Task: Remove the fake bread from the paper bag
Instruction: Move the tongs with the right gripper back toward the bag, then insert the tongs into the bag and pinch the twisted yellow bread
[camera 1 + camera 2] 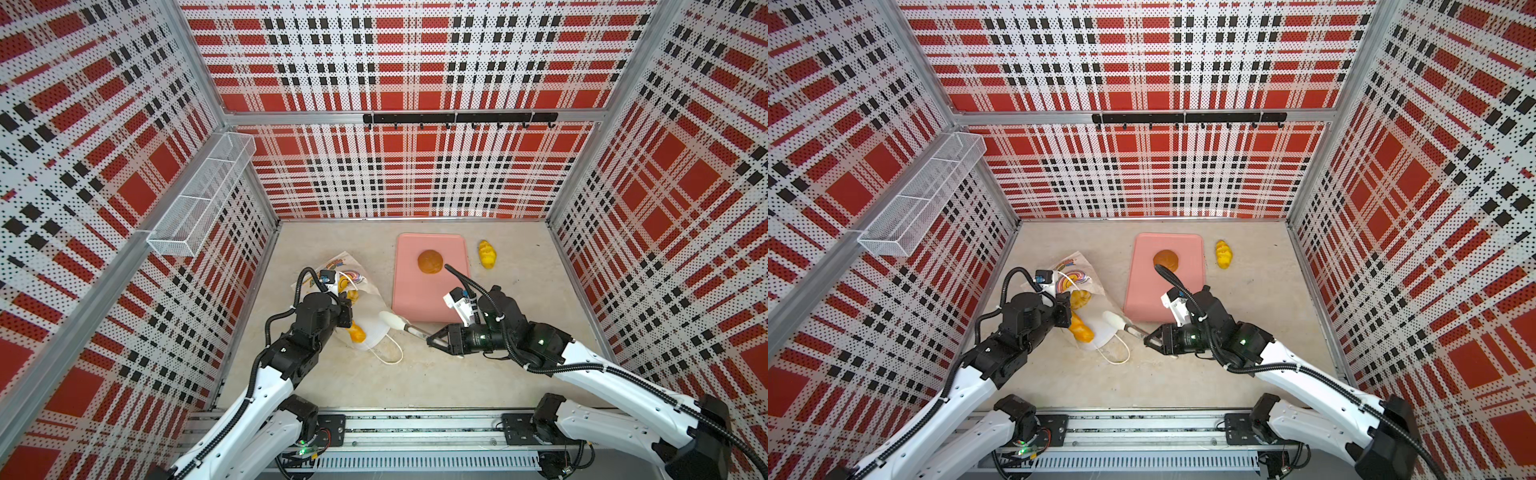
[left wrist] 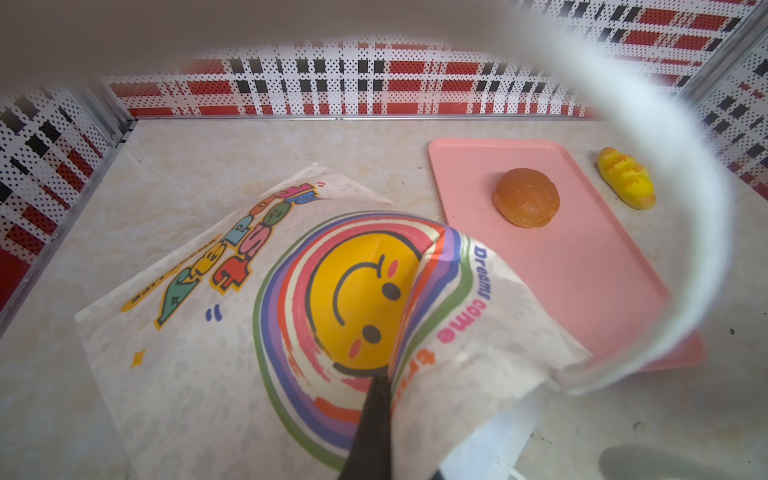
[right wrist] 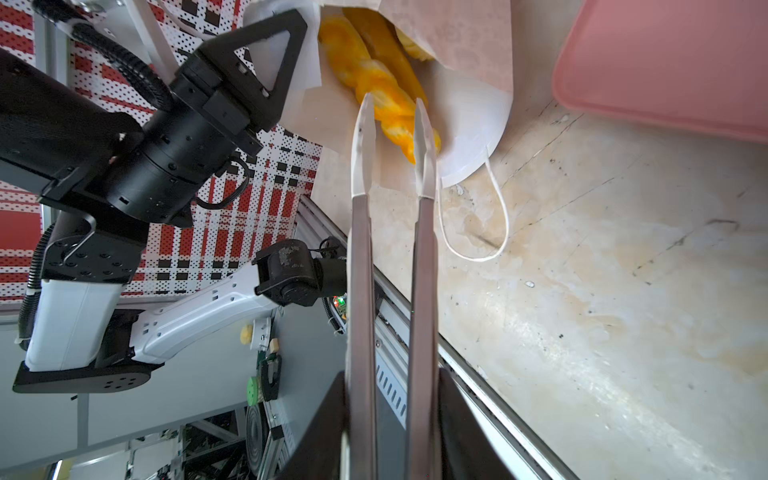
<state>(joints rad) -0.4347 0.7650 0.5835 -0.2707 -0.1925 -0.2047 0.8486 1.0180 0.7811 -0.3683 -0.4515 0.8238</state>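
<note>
The left gripper [image 2: 378, 390] is pinching shut on a fold of the paper bag [image 2: 178, 374], which is lying beside the pink tray [image 2: 582, 270]. The right gripper [image 1: 430, 338] is clamping metal tongs [image 3: 361, 270], their white tips still short of a braided stick [image 3: 386, 104] at the bag's mouth. The bag is showing "Dreams come tr", the rest hidden in the fold. A brown bun [image 2: 525, 197] is sitting on the tray, a yellow loaf [image 2: 625, 178] just beyond it.
</note>
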